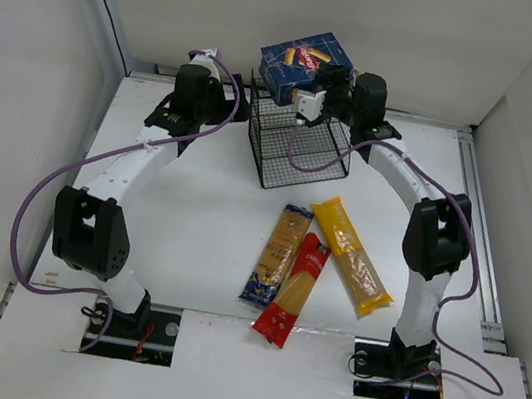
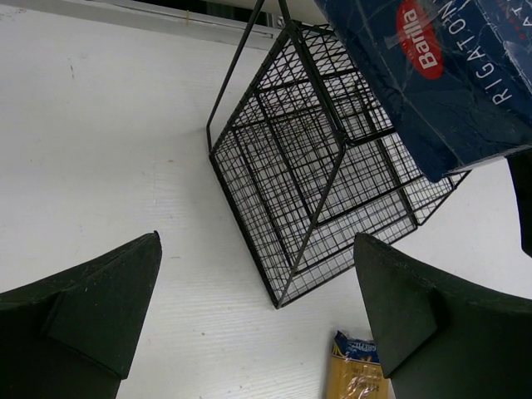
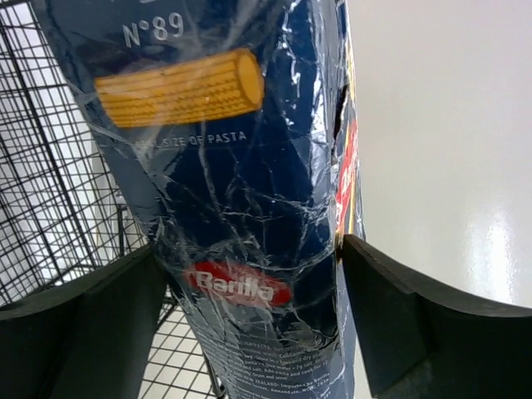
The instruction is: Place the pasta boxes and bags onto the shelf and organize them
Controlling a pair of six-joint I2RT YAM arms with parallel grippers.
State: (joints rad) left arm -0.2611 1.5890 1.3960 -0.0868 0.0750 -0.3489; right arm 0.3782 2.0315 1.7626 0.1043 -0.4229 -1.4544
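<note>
The dark blue pasta box (image 1: 302, 65) is held over the top of the black wire shelf (image 1: 298, 154) at the back of the table. My right gripper (image 1: 325, 96) is shut on the box; in the right wrist view both fingers press its sides (image 3: 249, 249). The box also shows in the left wrist view (image 2: 440, 75) above the shelf (image 2: 324, 174). My left gripper (image 1: 229, 103) is open and empty, left of the shelf. Three spaghetti bags lie on the table in front of the shelf: orange-tan with blue end (image 1: 279, 254), red (image 1: 295, 287), yellow (image 1: 351, 253).
White walls enclose the table at the back and both sides. A metal rail (image 1: 480, 223) runs along the right side. The orange-tan bag's blue end (image 2: 356, 370) shows in the left wrist view, near the right finger.
</note>
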